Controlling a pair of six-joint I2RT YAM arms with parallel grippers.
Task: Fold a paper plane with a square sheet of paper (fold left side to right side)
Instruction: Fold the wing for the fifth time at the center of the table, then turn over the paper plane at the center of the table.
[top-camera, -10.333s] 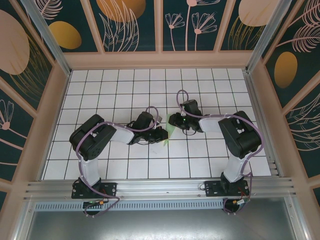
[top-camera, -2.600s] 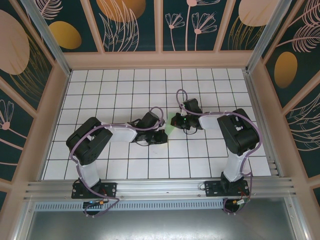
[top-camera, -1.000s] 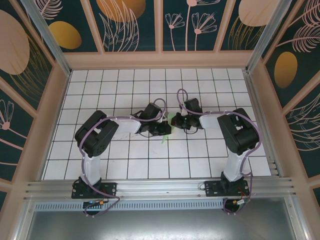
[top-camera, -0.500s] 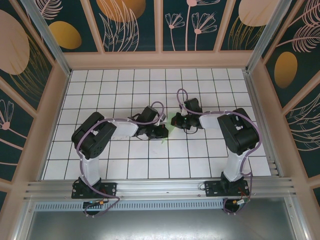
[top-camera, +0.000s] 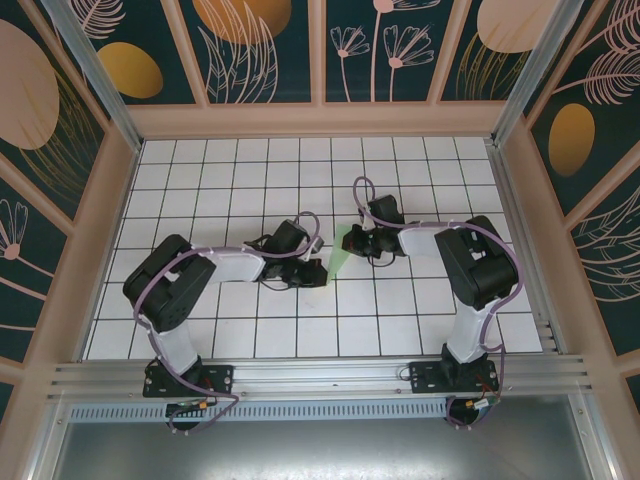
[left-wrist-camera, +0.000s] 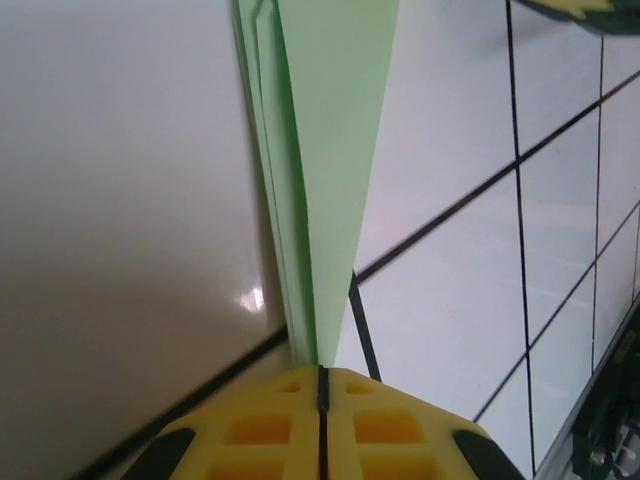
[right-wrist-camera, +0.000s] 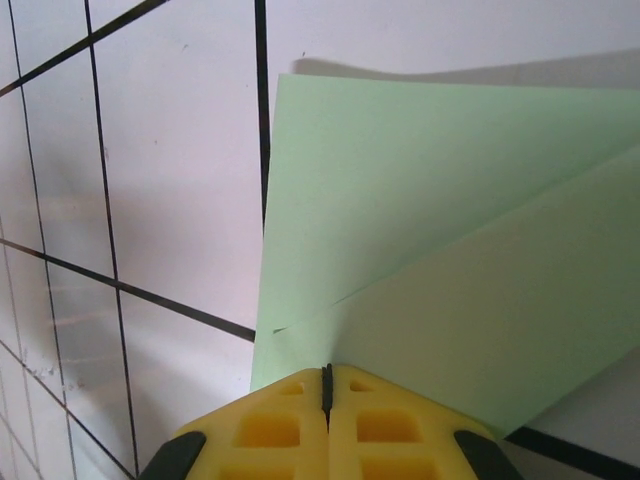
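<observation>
Top view: the paper plane (top-camera: 341, 257), a slim pointed dart of thin light green paper, lies near the middle of the white tiled table (top-camera: 200, 180), between the two grippers. Its broad end points away from the arm bases and its narrow end towards them.

Left gripper (top-camera: 318, 272) sits at the narrow end. Left wrist view: the yellow fingers (left-wrist-camera: 260, 432) are brought together with only a thin seam between them. The dart (left-wrist-camera: 325, 150) tapers straight into that seam, with several folded layers showing along its left edge. Reads as pinched at the tip.

Right gripper (top-camera: 352, 242) sits at the broad end. Right wrist view: the yellow fingers (right-wrist-camera: 270, 430) are likewise closed to a hairline. The green paper (right-wrist-camera: 450, 250) spreads out from under them in two overlapping flaps across a black tile line (right-wrist-camera: 262, 130). It looks clamped on the paper edge, though the contact itself is hidden by the pads.
</observation>
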